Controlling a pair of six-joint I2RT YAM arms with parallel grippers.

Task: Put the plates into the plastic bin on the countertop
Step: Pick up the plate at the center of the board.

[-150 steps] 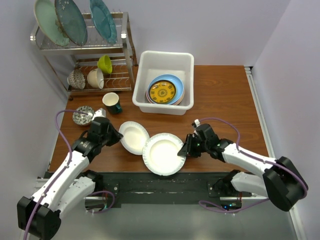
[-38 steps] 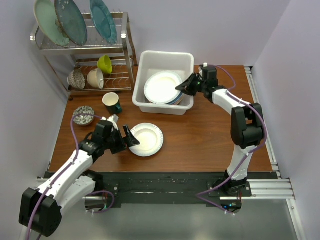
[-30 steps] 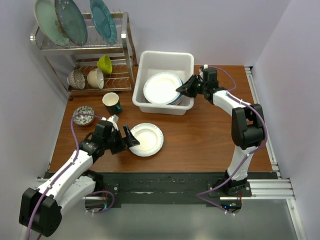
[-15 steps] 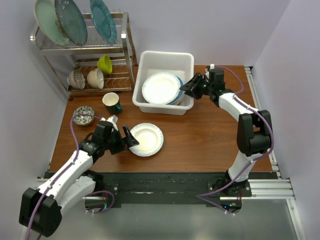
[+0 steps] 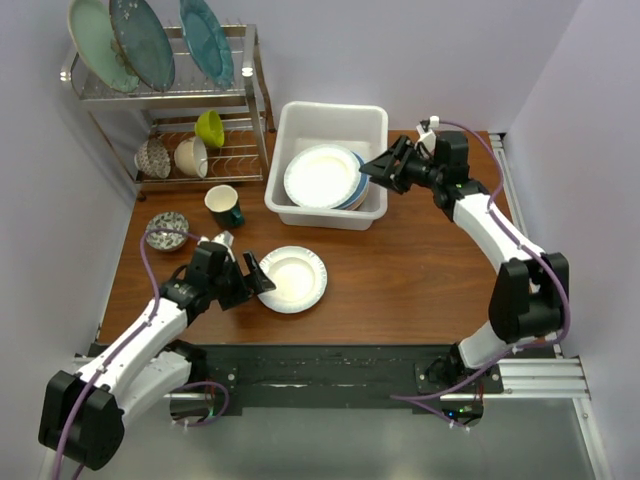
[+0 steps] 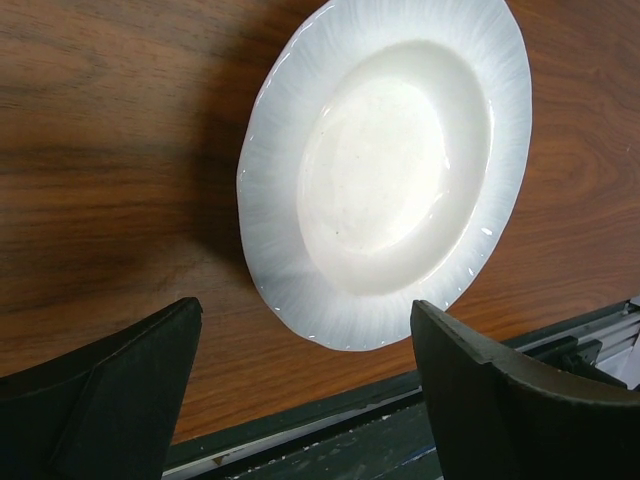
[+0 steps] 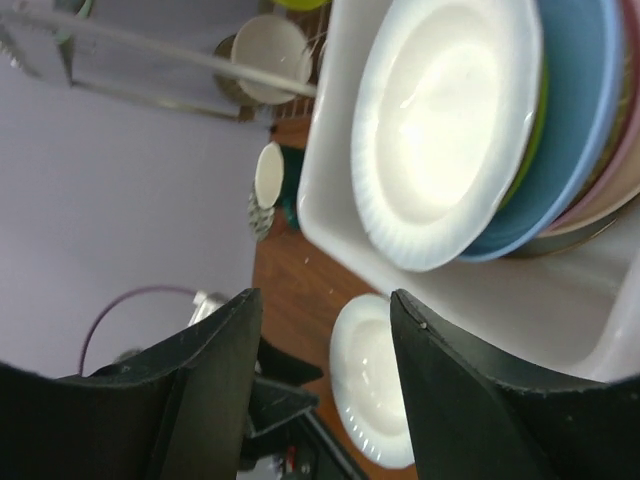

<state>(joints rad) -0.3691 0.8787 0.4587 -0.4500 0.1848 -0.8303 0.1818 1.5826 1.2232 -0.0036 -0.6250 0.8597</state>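
Countertop point(image 5: 430, 270): fluted plate point(image 6: 390, 170), near rim between left tool point(image 6: 302, 310) fingers

- The left arm point(image 5: 130, 340) lies low. It reaches forward and to the right, with a sharp bend at the elbow.
- The left gripper point(image 5: 256, 279) points to the right. Its jaws stand wide apart, and nothing is between them.
- The right arm point(image 5: 500, 230) goes up from its base, stretches far forward, then bends to the left.
- The right gripper point(image 5: 374, 171) points left. Its two black fingers point(image 7: 200, 400) are apart, and they hold nothing.
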